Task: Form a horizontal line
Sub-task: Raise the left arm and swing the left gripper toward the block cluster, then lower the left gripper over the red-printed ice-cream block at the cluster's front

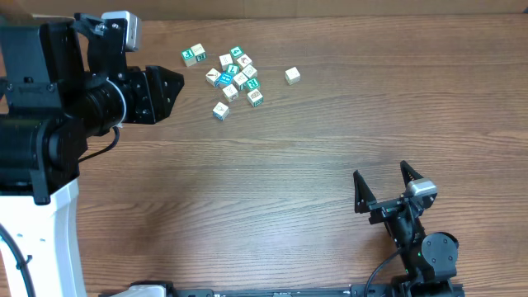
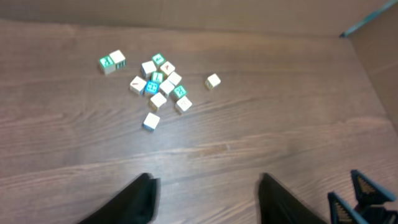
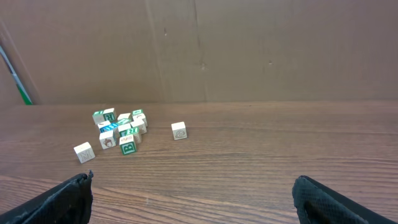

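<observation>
Overhead: your left gripper (image 1: 175, 89) is hanging spread and empty, just left of the bunch of cubes (image 1: 235, 74). The two-cube row (image 1: 194, 55) is sitting near its tips, long axis roughly left-right; I'm reading it as the line's start. Right gripper (image 1: 386, 188) is gaping empty, well apart, so left is nearer. Left wrist: the bunch is lying ahead, a stray cube (image 2: 212, 81) off right. Right wrist: bare wood table (image 3: 249, 162) is running to a cardboard wall (image 3: 249, 50), giving you ample room.

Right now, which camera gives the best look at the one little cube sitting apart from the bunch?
The right wrist view: the lone cube shows side and top faces, clear of the bunch. Overhead gives only its small top; the left wrist view shows it small and blurred.
</observation>
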`<state>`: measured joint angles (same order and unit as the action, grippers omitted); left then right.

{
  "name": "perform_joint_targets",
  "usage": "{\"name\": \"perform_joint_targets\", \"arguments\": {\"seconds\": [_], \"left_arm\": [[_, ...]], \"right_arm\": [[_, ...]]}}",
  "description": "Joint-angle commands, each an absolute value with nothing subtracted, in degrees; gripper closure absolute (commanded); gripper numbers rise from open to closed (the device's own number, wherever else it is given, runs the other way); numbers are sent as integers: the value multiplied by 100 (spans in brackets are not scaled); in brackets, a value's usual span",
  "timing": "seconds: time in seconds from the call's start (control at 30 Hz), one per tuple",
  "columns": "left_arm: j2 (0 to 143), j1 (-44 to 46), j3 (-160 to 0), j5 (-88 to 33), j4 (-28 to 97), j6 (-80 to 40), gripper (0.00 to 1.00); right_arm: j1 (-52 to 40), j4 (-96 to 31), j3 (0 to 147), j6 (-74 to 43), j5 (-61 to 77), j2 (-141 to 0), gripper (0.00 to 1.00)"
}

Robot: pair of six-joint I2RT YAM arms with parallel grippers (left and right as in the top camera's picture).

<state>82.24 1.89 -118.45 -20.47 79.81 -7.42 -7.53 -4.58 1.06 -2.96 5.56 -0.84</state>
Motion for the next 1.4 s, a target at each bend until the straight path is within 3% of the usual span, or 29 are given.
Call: {"name": "perform_joint_targets", "arguments": {"seconds": [0.0,0.13,0.23,0.67,1.1,1.23,1.37], "left_arm": [[8326,228,-11928,-2106,8121,-838,57],[8381,228,-11928,-2106,8215,-843,60],[8401,228,-11928,-2108,8265,-867,69],[8543,228,-11928,-2187,8497,-954,85],[9509,471,-11928,-1144,9343,-1210,94],[9878,735,-11928,-893,9314,-1358,91],[10296,969,-11928,-657,9260,-1551,65]], "right_arm": [[-727,-440,47,-272,519,-16,0],[-727,-440,47,-272,519,-16,0],[-727,-443,47,-272,519,-16,0],[-727,-440,47,-272,521,-16,0],[-727,-440,47,-272,519,-16,0],[-727,-440,47,-272,519,-16,0],[-727,-440,47,-272,519,-16,0]]}}
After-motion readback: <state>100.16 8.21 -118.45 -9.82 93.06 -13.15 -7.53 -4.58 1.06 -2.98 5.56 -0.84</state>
